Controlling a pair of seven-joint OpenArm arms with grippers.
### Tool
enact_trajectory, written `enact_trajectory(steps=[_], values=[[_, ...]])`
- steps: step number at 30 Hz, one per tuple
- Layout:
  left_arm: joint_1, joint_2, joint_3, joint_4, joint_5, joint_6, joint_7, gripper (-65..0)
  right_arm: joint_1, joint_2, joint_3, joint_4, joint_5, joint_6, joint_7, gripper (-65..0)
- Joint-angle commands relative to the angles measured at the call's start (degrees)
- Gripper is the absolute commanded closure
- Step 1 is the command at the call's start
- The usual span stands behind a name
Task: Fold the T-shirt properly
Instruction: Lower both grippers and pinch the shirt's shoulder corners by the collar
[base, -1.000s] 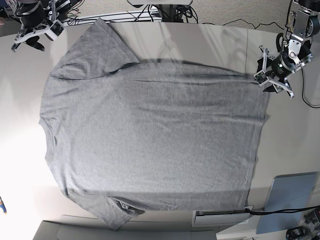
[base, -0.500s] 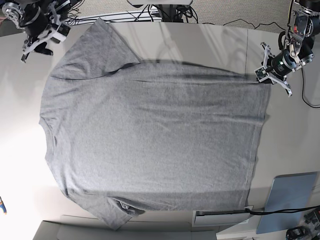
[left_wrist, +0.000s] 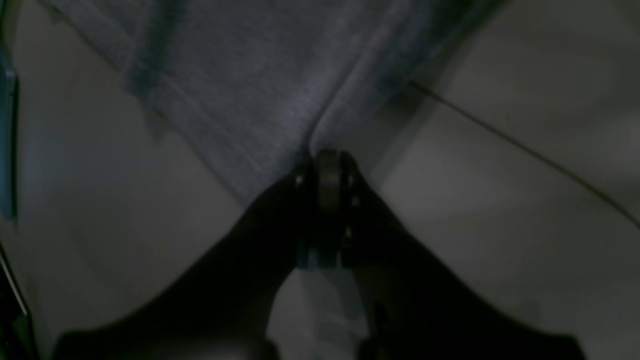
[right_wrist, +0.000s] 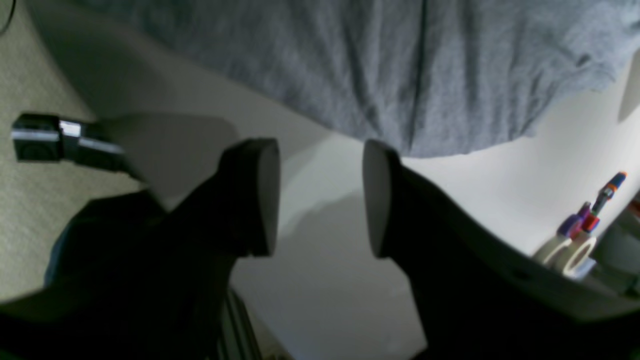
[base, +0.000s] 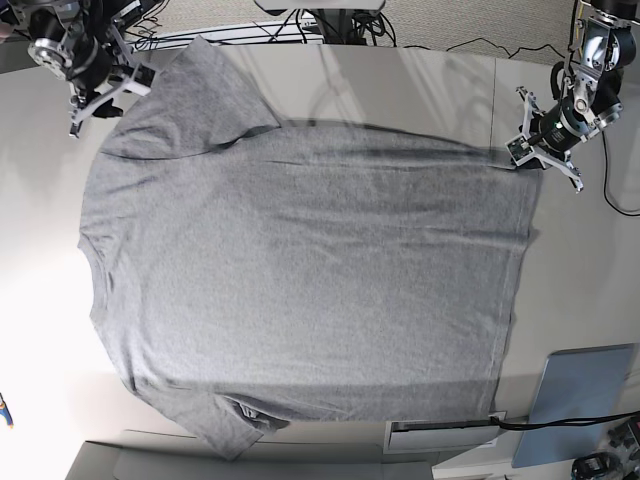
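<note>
On the desk: T-shirt (base: 300, 280) lies spread flat, plain grey side up, one sleeve at the upper left of the base view, the other at the lower left, hem toward the right.
Left tool (base: 528, 152): jaws pressed together at the hem corner of the T-shirt (left_wrist: 260, 85); in the left wrist view the cloth's corner runs right into the closed fingertips (left_wrist: 327, 165), so it reads as pinching that corner.
Right tool (base: 100, 95): jaws wide apart, nothing between them; in the right wrist view the two pads (right_wrist: 267, 195) stand just short of the sleeve edge of the T-shirt (right_wrist: 380, 75), not touching it.
Cloth relative to right tool: sleeve hem lies just ahead of the open jaws, bare desk (right_wrist: 320, 270) under and between them.
Edges: hem side runs down from the left tool; a desk seam (left_wrist: 520, 145) passes just beside that tool.
Open room: bare desk (base: 590, 270) beyond the hem and bare desk left of the collar side.
Other things: grey-blue panel (base: 580, 400) well apart from the left tool, near the lower hem corner; tape rolls and markers (right_wrist: 580, 235) to the side of the right tool.
</note>
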Motion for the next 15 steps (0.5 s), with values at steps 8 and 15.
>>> enact_trajectory(steps=[8,15], values=[[1.4,0.6,1.1,-1.0,1.8,-4.2,4.2,0.0,8.7,1.7,-10.2,-5.0,-0.1,-0.6,-0.1,-27.0],[1.4,0.6,1.1,-1.0,1.8,-4.2,4.7,0.0,14.8,1.7,-18.0,-9.1,-0.2,-0.6,-0.6,-27.0]])
